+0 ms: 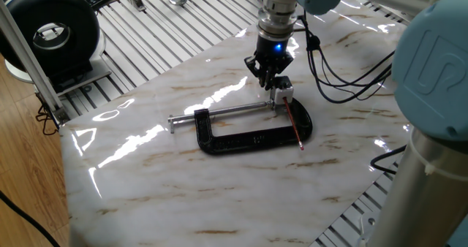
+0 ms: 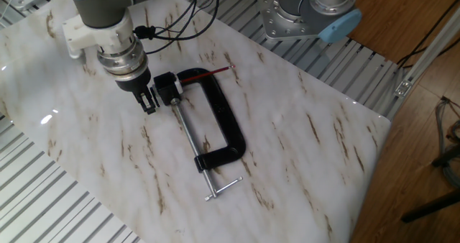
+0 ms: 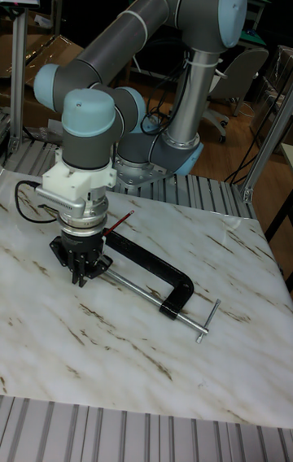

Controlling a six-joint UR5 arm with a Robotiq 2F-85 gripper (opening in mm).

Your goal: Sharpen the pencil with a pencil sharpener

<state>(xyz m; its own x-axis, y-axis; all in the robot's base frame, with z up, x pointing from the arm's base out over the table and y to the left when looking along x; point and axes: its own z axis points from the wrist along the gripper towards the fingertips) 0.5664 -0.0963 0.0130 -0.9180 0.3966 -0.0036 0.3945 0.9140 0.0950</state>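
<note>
Red pencil [image 2: 205, 73], black clamp [image 2: 228, 128], brown-veined white marble table [image 2: 302, 164], seemingly black-topped sharpener [image 2: 167, 83].

— What did you have on the marble table [image 2: 302, 149]?
— You had one red pencil [image 2: 207, 73], one pencil sharpener [image 2: 166, 85], one black C-clamp [image 2: 224, 124].
— Arms?
— One arm, one gripper [image 2: 149, 103].

The red pencil [image 2: 204, 72] sticks out over the clamp's frame, one end pushed into the pencil sharpener [image 2: 167, 85], a small white block with a black top (held upright at the clamp's screw end), the pale tip [image 1: 300, 144] pointing toward the near right.
</note>
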